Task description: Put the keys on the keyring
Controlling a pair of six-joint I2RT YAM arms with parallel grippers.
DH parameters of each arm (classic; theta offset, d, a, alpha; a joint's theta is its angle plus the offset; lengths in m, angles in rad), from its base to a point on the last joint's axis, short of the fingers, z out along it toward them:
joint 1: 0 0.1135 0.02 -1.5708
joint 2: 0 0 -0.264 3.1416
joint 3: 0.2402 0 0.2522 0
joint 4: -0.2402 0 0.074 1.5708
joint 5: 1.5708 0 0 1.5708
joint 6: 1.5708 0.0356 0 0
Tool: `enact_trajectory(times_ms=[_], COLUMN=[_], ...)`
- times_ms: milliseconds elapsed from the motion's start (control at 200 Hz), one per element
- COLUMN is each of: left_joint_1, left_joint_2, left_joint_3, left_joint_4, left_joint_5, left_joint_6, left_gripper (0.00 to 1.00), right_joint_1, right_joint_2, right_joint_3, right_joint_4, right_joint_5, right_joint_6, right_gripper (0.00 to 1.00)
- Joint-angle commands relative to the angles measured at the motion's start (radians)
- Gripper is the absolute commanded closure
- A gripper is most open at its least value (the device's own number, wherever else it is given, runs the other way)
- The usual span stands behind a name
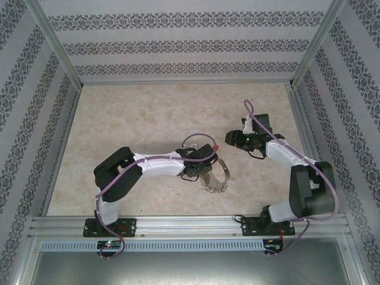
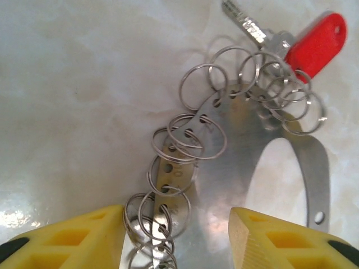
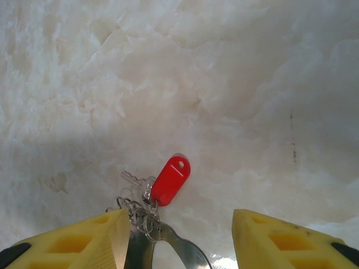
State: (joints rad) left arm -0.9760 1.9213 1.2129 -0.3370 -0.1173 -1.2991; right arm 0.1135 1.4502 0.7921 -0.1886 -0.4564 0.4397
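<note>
While the overhead view puts your left gripper [image 1: 200, 162] over the keyring [image 1: 217, 177], its wrist view shows fingers [image 2: 73, 238] apart, straddling it: pin it firmly. Right wrist view: right gripper [image 3: 179, 224] half open, key [image 3: 170, 180] just ahead; close on its red head.

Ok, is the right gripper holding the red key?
No. In the right wrist view the red key lies on the table ahead of the right gripper, which stands half open.
</note>
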Motion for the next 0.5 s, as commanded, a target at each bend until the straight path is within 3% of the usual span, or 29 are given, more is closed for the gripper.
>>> enact_trajectory(times_ms=[0, 220, 410, 495], left_joint_1=[-0.007, -0.008, 0.002, 0.014], left_joint_2=[0.02, 0.03, 0.02, 0.011], left_joint_3=[0.02, 0.022, 0.047, 0.062], left_joint_4=[-0.059, -0.068, -0.117, -0.136], left_joint_5=[-0.024, -0.049, -0.105, -0.134], left_joint_6=[-0.017, -0.003, 0.091, 0.178], left_gripper=[0.53, 0.73, 1.0, 1.0], right_joint_1=[-0.009, -0.01, -0.011, -0.011], right_joint_2=[0.003, -0.013, -0.035, -0.045], right_joint_3=[0.008, 0.006, -0.006, -0.014], right_joint_4=[0.016, 0.019, 0.031, 0.035], right_joint_5=[-0.016, -0.027, -0.053, -0.066], right_joint_6=[-0.006, 0.005, 0.026, 0.03], right_gripper=[0.48, 0.48, 0.48, 0.48])
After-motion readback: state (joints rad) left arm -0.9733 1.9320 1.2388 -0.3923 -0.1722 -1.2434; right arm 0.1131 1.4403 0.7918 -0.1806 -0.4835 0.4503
